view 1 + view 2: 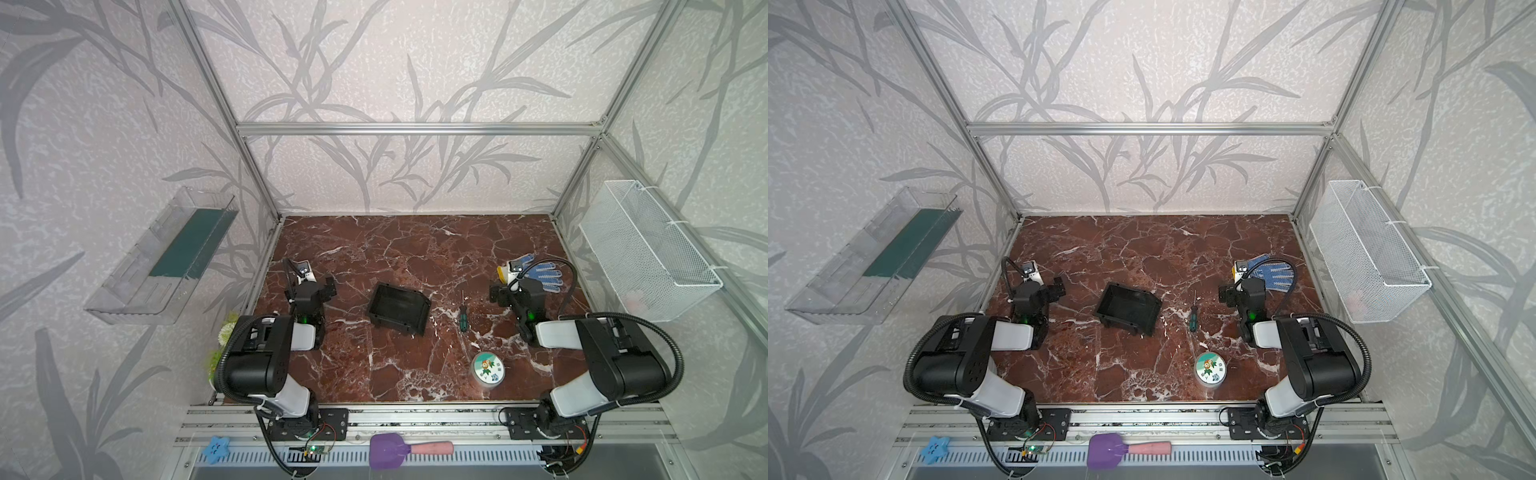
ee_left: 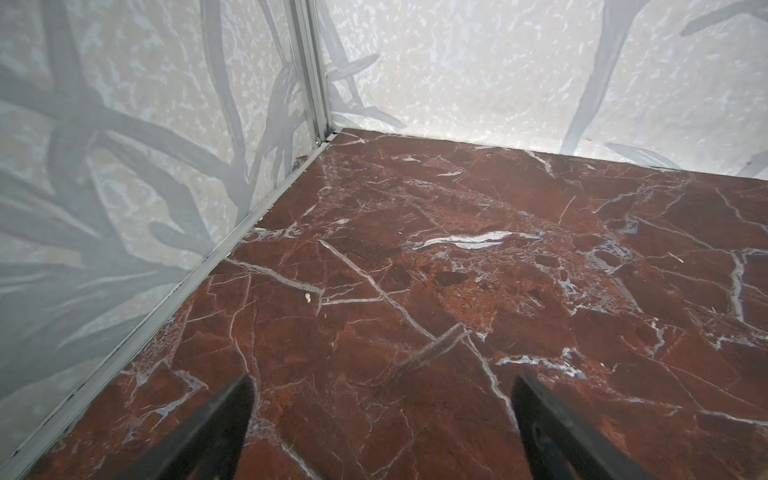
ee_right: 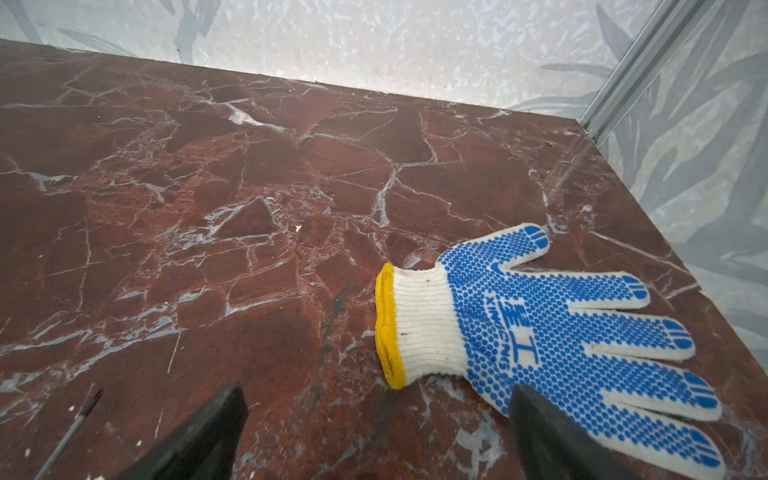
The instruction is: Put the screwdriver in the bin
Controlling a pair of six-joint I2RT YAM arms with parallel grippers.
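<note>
Screwdriver (image 1: 462, 316) lies just right of bin (image 1: 398, 307), outside it, in both top views. Right wrist view shows only its tip plus glove (image 3: 540, 332). Right gripper (image 3: 378, 392) and left gripper (image 2: 382, 380) both spread, empty.

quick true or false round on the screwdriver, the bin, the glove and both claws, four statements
1. The screwdriver lies inside the bin. False: it lies on the table beside the bin, apart from it.
2. The bin is empty. True.
3. The right claw is shut on the glove. False: it is open and empty; the glove lies flat on the table.
4. The left claw is open with nothing in it. True.
</note>
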